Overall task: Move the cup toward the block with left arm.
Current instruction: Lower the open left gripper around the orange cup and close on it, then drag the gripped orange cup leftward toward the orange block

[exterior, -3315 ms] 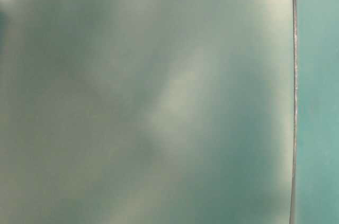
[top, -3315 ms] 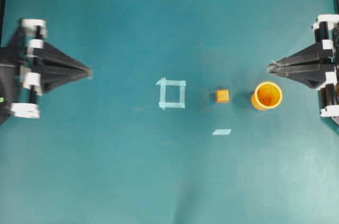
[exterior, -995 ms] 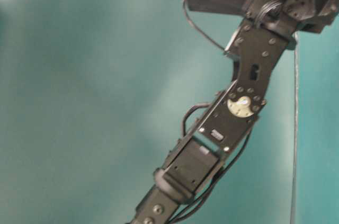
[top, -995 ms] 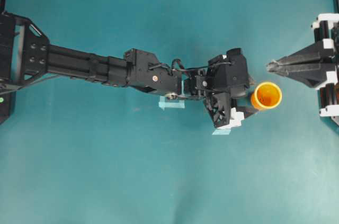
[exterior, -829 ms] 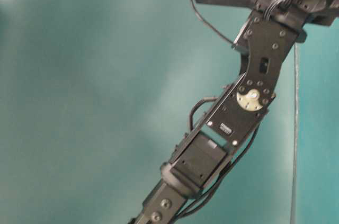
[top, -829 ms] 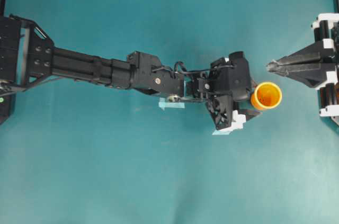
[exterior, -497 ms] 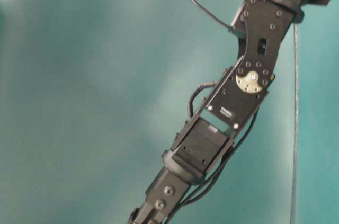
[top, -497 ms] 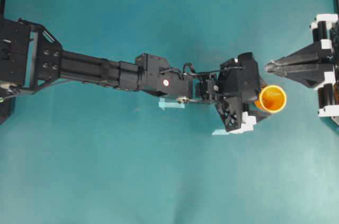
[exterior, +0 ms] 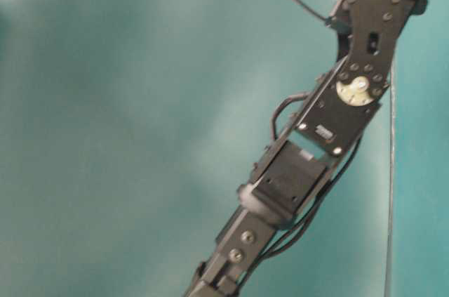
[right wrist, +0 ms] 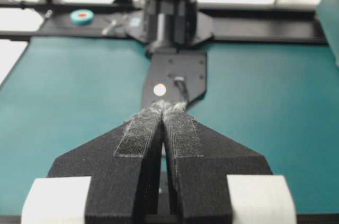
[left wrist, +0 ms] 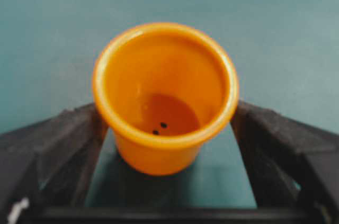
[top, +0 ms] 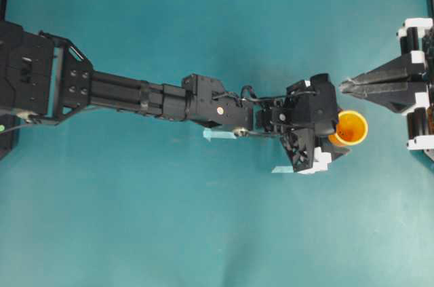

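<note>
A: Where was the cup (left wrist: 165, 98)?
B: Upright on the teal counter (top: 203, 219), between the left gripper's (left wrist: 165, 144) fingers (left wrist: 61, 139), which stood apart on either side.
A: And the right gripper (right wrist: 161, 108)?
B: Fingers pressed together, near the cup.

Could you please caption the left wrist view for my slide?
Orange cup upright on the teal table, sitting between the left gripper's open jaws.

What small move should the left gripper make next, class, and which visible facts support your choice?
Probably close the left gripper on the cup. In the wrist view the upright cup stands between the open fingers, one on each side, so a grip seems ready. The overhead view shows the arm covering the spot toward the tape square, where the cup must then be drawn.
</note>
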Available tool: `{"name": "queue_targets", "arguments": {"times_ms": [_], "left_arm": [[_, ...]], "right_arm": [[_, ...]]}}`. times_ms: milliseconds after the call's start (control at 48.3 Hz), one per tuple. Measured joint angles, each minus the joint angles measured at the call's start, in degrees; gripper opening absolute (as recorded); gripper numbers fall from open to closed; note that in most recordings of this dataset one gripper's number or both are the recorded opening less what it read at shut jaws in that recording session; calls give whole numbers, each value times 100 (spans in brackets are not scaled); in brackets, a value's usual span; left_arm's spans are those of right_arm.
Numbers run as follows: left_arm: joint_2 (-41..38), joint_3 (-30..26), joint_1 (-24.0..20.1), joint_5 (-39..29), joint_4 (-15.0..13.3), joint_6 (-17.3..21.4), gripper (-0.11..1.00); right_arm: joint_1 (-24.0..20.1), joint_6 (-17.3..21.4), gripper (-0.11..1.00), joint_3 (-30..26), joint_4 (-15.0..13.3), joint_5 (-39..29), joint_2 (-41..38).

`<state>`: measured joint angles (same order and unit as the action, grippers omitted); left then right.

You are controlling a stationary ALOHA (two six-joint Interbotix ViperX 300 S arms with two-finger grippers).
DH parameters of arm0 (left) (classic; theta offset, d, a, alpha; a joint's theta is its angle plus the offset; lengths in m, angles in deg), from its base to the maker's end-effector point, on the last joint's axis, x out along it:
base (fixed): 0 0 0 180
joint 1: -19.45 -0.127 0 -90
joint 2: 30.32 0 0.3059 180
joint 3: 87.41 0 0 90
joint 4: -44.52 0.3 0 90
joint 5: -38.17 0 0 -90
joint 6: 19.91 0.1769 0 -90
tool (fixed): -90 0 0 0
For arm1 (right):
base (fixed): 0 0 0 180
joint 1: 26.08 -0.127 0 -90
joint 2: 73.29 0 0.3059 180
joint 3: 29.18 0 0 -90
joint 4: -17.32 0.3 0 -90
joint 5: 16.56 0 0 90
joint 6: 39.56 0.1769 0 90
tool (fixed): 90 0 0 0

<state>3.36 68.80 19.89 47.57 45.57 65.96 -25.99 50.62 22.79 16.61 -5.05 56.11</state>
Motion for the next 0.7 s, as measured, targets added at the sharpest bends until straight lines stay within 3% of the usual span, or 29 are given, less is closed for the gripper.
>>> {"name": "queue_targets", "arguments": {"times_ms": [186, 332, 705], "left_arm": [[-158, -246, 0, 0, -9, 9, 82], [-158, -281, -9, 0, 0, 9, 62], [413, 202, -70, -466, -9, 105, 62]], "right_arm": [[0, 0, 0, 0, 0, -9, 0], [0, 0, 0, 0, -9, 0, 9], [0, 0, 0, 0, -9, -9, 0]]}}
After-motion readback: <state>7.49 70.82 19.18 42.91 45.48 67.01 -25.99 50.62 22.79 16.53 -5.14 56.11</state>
